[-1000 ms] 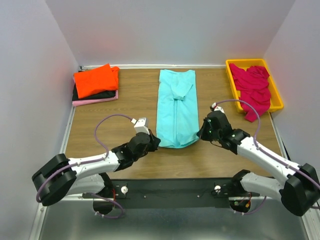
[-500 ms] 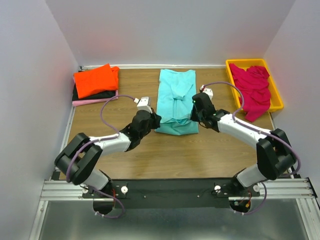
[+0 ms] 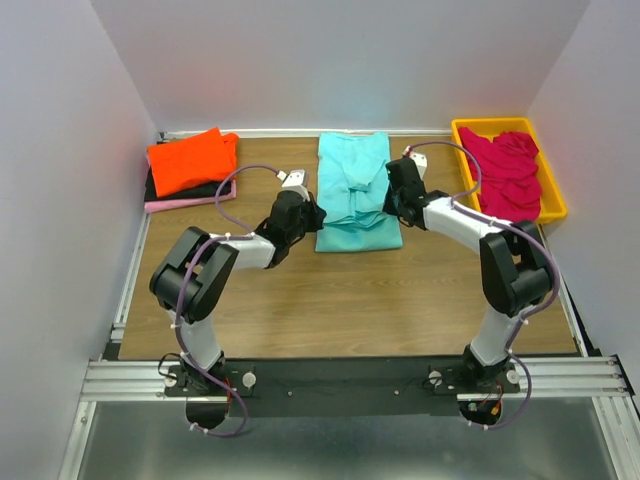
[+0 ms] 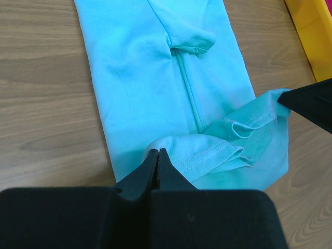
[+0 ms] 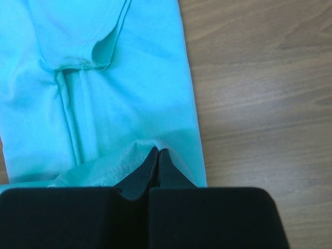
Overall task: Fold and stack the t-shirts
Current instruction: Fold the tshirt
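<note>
The turquoise t-shirt [image 3: 355, 190] lies lengthwise at the table's middle back, its near hem lifted and carried back over its body. My left gripper [image 3: 311, 213] is shut on the hem's left corner [image 4: 171, 150]. My right gripper [image 3: 390, 203] is shut on the hem's right corner [image 5: 140, 155]. The hem sags in a fold between them [image 4: 233, 140]. A folded stack at the back left has an orange-red t-shirt [image 3: 190, 160] on top of a black one [image 3: 205, 188] and a pale pink one [image 3: 175, 204]. Magenta t-shirts [image 3: 508, 175] lie heaped in the yellow tray.
The yellow plastic tray [image 3: 463, 150] stands at the back right, magenta cloth hanging over its near edge. White walls close in the table on three sides. Bare wooden tabletop [image 3: 340, 300] lies between the shirt and the arm bases.
Both grippers have moved away from the arm bases toward the back wall, carrying the turquoise shirt's near hem up and over its body. The shirt's visible length has shortened.
</note>
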{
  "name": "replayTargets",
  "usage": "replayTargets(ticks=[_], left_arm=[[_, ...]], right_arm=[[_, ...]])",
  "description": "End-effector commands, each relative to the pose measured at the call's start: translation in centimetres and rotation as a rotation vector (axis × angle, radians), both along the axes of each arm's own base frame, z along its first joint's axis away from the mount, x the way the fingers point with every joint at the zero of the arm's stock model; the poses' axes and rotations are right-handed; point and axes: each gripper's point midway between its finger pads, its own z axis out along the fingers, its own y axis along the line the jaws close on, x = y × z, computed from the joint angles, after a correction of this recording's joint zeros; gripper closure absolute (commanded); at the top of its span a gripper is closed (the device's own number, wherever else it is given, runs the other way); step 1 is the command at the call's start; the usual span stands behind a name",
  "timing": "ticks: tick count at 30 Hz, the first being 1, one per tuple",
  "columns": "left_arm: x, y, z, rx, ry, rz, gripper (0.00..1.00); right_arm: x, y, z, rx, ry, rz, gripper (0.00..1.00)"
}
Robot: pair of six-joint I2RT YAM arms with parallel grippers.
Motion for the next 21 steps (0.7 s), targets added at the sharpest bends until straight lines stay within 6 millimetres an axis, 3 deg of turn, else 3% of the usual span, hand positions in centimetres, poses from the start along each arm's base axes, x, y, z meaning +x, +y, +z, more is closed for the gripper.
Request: replayTargets(ticks=[1, 12, 16, 19, 20, 21], left_arm=[[1.9, -0.6, 1.0, -0.016, -0.044, -0.057, 1.0], [5.0, -0.7, 0.2, -0.032, -0.033, -0.095, 1.0], [7.9, -0.7, 1.0, -0.065, -0.041, -0.085, 1.0], [10.0, -0.1, 2.0, -0.088, -0.054, -0.055, 0.52], [10.3, 0.3, 1.9, -0.086, -0.042, -0.041, 0.32], [10.8, 0.7, 2.8, -0.088, -0.058, -0.025, 0.19]], right_arm=[[2.1, -0.3, 0.4, 0.001, -0.022, 0.007, 0.99], [5.1, -0.6, -0.1, 0.019, -0.02, 0.017, 1.0], [7.2, -0.9, -0.4, 0.043, -0.024, 0.0, 0.99], [9.3, -1.0, -0.4, 0.076, -0.035, -0.005, 0.98], [10.1, -0.7, 0.7, 0.097, -0.057, 0.008, 0.8], [10.5, -0.8, 0.9, 0.103, -0.062, 0.012, 0.66]])
